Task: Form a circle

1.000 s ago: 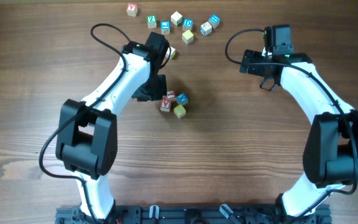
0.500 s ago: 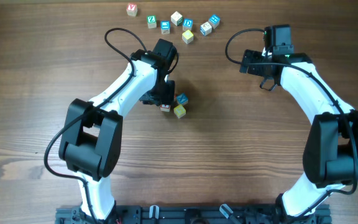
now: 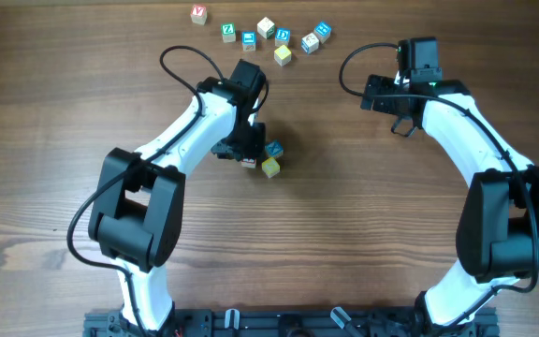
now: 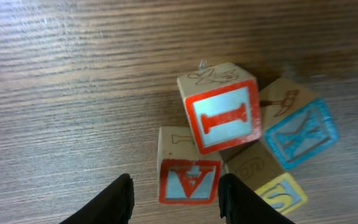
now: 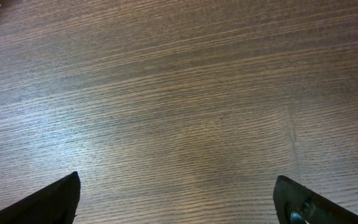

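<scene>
The left gripper (image 4: 176, 186) has its jaws partly open, standing either side of the red "A" cube (image 4: 188, 180) at the circle's (image 3: 270, 159) near edge. The right finger lies just beside the cube and a sliver of table (image 4: 73, 93) shows at the left finger, so nothing is gripped. Four square-edged wooden cubes of the circle show, pressed together. The red "I" cube (image 4: 222, 116) is tilted against the "A" cube, the blue-lettered cube (image 4: 300, 134) is on its right, and the yellow cube (image 4: 272, 186) sits in front. Their sides are pale wood with line drawings, and the lettered faces are painted. The right gripper (image 5: 176, 177), well right of the circle, is spread wide over bare, fine-grained brown wood and holds nothing. Loose cubes (image 3: 269, 33) lie well beyond the circle.
</scene>
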### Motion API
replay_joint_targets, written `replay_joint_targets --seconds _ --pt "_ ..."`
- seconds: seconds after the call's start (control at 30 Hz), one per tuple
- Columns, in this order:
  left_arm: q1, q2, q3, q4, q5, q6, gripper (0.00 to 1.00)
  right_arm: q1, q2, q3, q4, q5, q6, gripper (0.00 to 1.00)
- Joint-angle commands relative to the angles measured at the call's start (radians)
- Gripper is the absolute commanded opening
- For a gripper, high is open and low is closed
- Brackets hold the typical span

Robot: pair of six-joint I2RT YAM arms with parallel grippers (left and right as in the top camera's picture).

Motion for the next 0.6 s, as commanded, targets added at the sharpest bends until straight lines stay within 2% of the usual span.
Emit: replay_joint_targets --seconds 0.0,0.33,0.57 --pt "-0.006 -0.019 -0.020 0.017 0.012 0.021 0.46 0.002 -0.022 0.015 0.000 0.011 0.006 1.00" --pt "-0.021 -0.019 -0.024 0.012 0.011 0.020 0.43 0.002 -0.022 0.015 0.000 0.011 0.006 1.00" --pt "-0.021 -0.019 -0.024 0.008 0.011 0.020 0.44 0.002 -0.022 0.015 0.000 0.011 0.006 1.00"
